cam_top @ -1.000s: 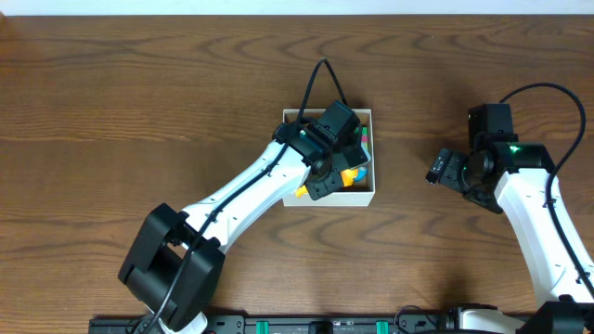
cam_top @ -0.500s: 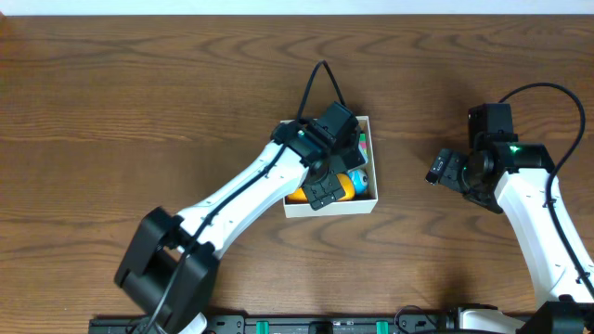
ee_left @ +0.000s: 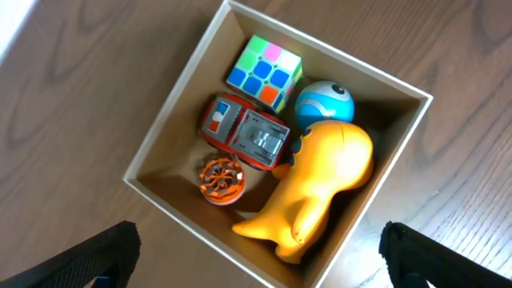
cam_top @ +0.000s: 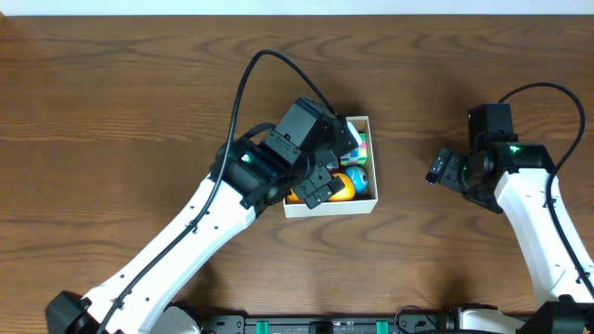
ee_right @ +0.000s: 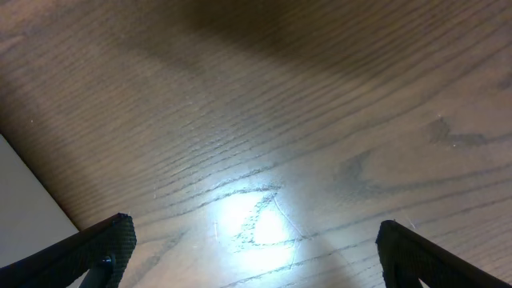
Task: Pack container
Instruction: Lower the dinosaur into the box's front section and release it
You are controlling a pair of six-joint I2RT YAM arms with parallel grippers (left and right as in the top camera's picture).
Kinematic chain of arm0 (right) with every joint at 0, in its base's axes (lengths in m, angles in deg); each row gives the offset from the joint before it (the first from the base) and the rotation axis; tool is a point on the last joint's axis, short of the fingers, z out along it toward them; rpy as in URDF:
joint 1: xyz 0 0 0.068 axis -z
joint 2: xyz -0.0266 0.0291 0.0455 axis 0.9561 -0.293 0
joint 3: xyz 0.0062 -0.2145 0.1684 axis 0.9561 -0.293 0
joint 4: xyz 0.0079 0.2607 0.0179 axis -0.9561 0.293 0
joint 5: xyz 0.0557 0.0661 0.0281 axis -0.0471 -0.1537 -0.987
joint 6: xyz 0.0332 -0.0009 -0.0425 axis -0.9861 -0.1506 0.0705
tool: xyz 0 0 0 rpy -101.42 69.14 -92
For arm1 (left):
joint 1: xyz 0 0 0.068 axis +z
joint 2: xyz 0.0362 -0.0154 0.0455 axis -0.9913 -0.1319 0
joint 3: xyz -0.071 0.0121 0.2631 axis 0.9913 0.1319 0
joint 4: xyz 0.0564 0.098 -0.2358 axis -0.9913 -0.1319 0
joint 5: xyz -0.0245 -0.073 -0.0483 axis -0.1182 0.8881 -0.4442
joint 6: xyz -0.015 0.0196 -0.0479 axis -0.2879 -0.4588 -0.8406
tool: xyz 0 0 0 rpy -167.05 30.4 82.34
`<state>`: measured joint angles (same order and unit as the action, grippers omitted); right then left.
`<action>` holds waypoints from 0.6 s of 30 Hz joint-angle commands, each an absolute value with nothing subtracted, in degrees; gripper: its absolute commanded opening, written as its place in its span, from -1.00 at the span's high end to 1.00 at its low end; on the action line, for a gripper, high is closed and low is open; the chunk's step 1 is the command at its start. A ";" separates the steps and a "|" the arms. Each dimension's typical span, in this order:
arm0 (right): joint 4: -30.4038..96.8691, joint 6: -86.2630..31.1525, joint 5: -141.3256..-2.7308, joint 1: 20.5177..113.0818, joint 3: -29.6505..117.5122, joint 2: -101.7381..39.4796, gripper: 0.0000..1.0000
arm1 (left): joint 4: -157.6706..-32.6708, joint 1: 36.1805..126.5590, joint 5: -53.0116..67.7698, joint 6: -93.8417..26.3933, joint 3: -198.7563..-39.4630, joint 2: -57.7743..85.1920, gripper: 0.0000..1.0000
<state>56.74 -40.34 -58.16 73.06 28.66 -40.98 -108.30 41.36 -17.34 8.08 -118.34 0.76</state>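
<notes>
The container [ee_left: 171,100] is a shallow square box, white outside and brown inside. In it lie a colour cube [ee_left: 264,72], a blue ball [ee_left: 324,102], a red toy car [ee_left: 244,134], an orange disc [ee_left: 222,178] and a yellow animal toy [ee_left: 320,188]. My left gripper [ee_left: 260,260] hovers open above the box's near corner, holding nothing. From overhead, the left gripper [cam_top: 334,164] covers the left half of the container [cam_top: 329,208]. Off to the right of the box, my right gripper [cam_top: 434,170] stays open over bare wood, seen also in the right wrist view [ee_right: 260,256].
The brown wooden table [cam_top: 139,83] stretches all round the box. A white surface [ee_right: 24,200] shows at the left edge of the right wrist view. The left arm's black cable [cam_top: 246,83] loops above the table behind the box.
My left gripper has opened, let the yellow toy go into the box, and drawn up and back to the left. The box shifted slightly. The right arm has not moved.
</notes>
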 commanded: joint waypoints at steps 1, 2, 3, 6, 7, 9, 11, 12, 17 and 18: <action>56.74 -39.71 -57.81 73.65 28.49 -40.82 -0.99 | -107.88 41.25 -17.91 2.20 -118.04 -2.78 -0.96; 56.76 -39.71 -57.81 73.65 28.49 -40.82 -0.98 | -107.68 41.25 -17.93 0.73 -117.95 -4.12 -0.96; 56.76 -39.71 -57.81 73.65 28.49 -40.82 -0.99 | -107.53 41.25 -17.93 -0.40 -117.84 -5.43 -0.97; 56.81 -39.71 -57.81 73.65 28.49 -40.82 -0.98 | -107.07 41.25 -17.93 -2.35 -117.73 -10.06 -0.96; 56.81 -39.71 -57.81 73.65 28.49 -40.82 -0.98 | -106.83 41.25 -17.93 -2.35 -117.73 -11.87 -0.96; 56.85 -39.71 -57.81 73.65 28.49 -40.82 -0.98 | -106.22 41.36 -17.95 -2.33 -117.73 -14.89 -0.96; 57.00 -39.71 -57.81 73.65 28.49 -40.82 -0.98 | -105.63 41.69 -18.15 -2.35 -117.73 -17.49 -0.96; 57.02 -39.66 -57.81 73.65 28.49 -40.82 -0.98 | -105.35 42.08 -18.15 -2.35 -117.73 -18.65 -0.96; 56.96 -39.29 -57.81 73.65 28.49 -40.82 -0.99 | -105.02 43.83 -18.11 -4.05 -117.71 -22.58 -0.96; 56.96 -39.31 -57.81 73.65 28.49 -40.82 -0.99 | -105.02 44.03 -18.11 -4.08 -117.71 -23.09 -0.96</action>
<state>56.91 -40.14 -58.16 73.06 28.66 -40.98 -105.15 42.69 -16.90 -2.44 -118.30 -21.21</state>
